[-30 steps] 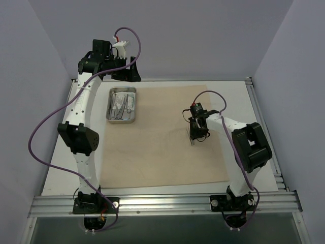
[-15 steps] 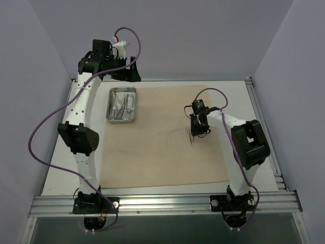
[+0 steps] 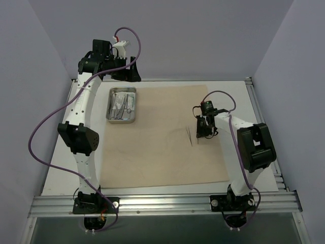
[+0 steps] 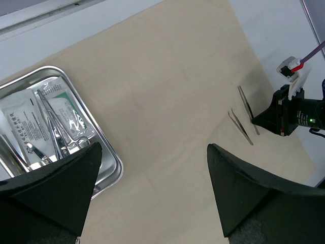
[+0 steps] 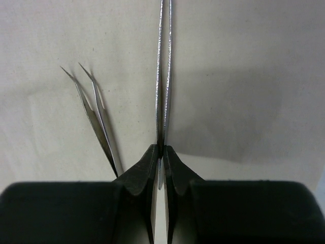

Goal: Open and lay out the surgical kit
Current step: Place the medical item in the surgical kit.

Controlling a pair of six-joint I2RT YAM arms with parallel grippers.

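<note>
The surgical kit's beige cloth wrap [image 3: 157, 152] lies spread flat on the table. A steel tray [image 3: 108, 104] at its far left holds clear packets [image 4: 25, 119] and scissor-handled instruments [image 4: 57, 133]. One pair of thin tweezers [image 5: 96, 117] lies on the cloth right of centre. My right gripper [image 5: 161, 148] is low over the cloth just right of them, shut on the back end of a second pair of tweezers [image 5: 163, 76], which points away from it. My left gripper [image 4: 153, 147] hangs high behind the tray, open and empty.
Bare white table [image 3: 238, 96] borders the cloth on the right and left. Metal rails [image 3: 162, 203] run along the near edge and the right side. Purple-grey walls enclose the table on three sides.
My right gripper has moved a little to the right and its fingers have closed onto the tweezers. The other pair stays on the cloth. The left arm has not moved.
</note>
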